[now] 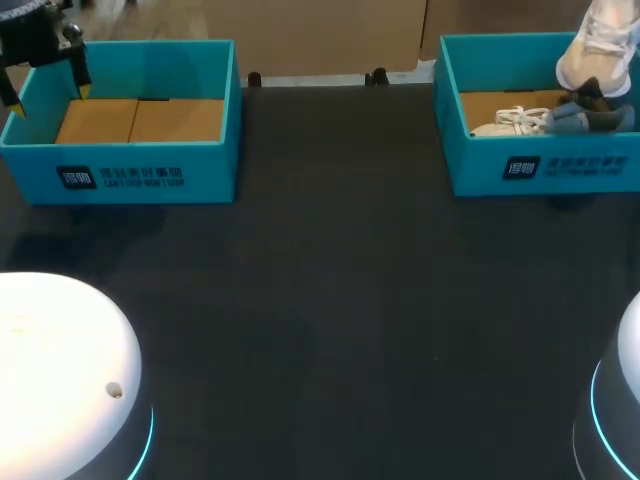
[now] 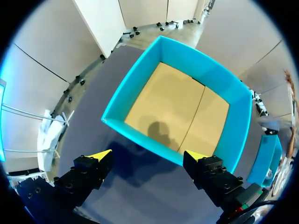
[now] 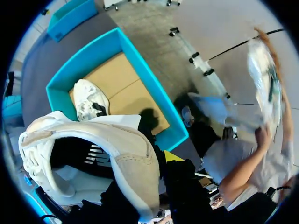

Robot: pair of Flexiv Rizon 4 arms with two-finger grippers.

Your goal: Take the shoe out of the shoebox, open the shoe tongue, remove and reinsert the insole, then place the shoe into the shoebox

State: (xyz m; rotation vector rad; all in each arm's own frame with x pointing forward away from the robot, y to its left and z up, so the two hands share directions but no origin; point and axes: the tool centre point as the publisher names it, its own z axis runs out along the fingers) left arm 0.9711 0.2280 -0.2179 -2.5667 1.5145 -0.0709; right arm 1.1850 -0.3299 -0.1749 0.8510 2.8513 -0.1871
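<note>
Shoe out of the box; tongue and insole steps and the return are, by my judgement, yet to do.
The right gripper (image 3: 156, 163) fingers grasp the white shoe (image 1: 598, 45) above the right shoebox (image 1: 480, 165), where a second shoe (image 1: 520, 122) lies; the left gripper (image 2: 147, 156), well apart from that shoebox, hangs released.

Dark table (image 1: 330, 300). Open-top teal box (image 1: 130, 175) at table's far-left corner, brown cardboard bottom showing inside.
</note>
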